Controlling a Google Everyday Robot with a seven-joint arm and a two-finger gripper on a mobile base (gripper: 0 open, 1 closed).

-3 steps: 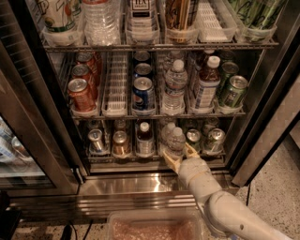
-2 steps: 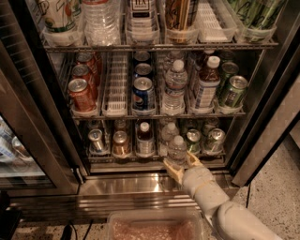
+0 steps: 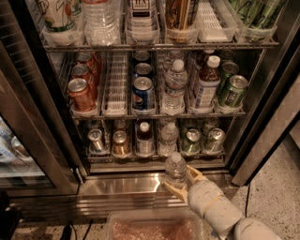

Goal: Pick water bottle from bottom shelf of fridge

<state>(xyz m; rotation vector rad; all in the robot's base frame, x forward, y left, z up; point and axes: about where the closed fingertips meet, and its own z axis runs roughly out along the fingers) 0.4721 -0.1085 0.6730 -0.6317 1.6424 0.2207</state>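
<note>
Dark-framed fridge [image 3: 40,131] stands open before you, and the water bottle [image 3: 175,169] is out in front of the bottom shelf [image 3: 126,158], above the steel base [image 3: 117,186]. Your tool [image 3: 183,180] is clamped around its lower body. That thin ribbed plastic may buckle and slip free if you swing quickly, dropping it onto the base or the bin [image 3: 112,217] below. Readable: a Pepsi can [image 3: 143,93] mid-fridge, "TEA" on a carton [image 3: 140,11] up top.
</note>
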